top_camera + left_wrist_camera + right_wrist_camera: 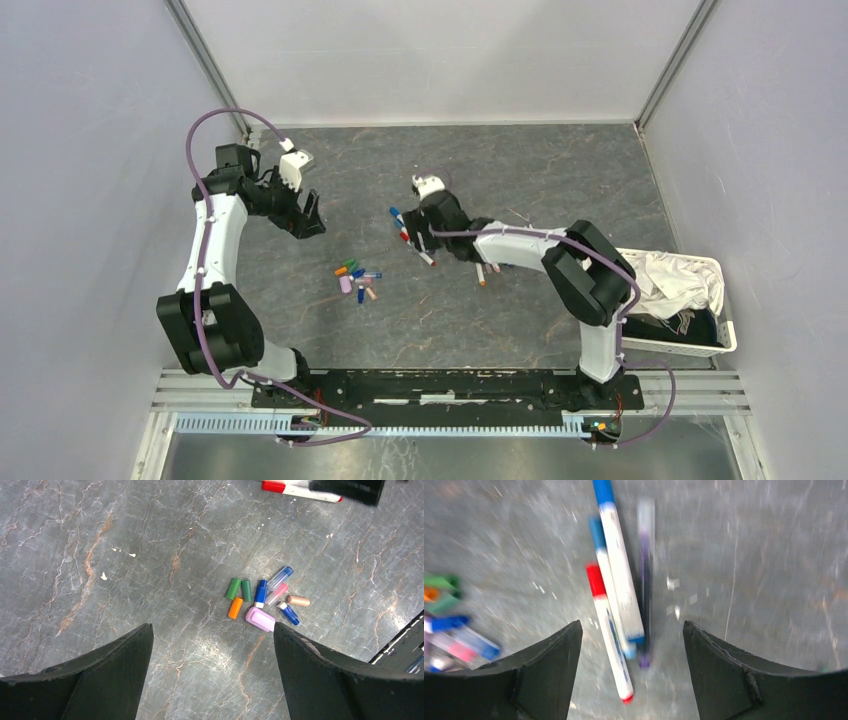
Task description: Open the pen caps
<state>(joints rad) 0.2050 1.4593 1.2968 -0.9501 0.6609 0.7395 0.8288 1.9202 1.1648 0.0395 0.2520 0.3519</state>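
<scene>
Though tiny overhead, pen caps (260, 592) clear close-up

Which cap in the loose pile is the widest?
The lilac cap: broad and flat-sided with rounded corners, while all the other caps are slim cylinders.

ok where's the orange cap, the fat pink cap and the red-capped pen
orange cap (235, 608), left wrist view, mid-body
fat pink cap (260, 619), left wrist view, centre of its top face
red-capped pen (608, 630), right wrist view, white barrel below the cap
</scene>
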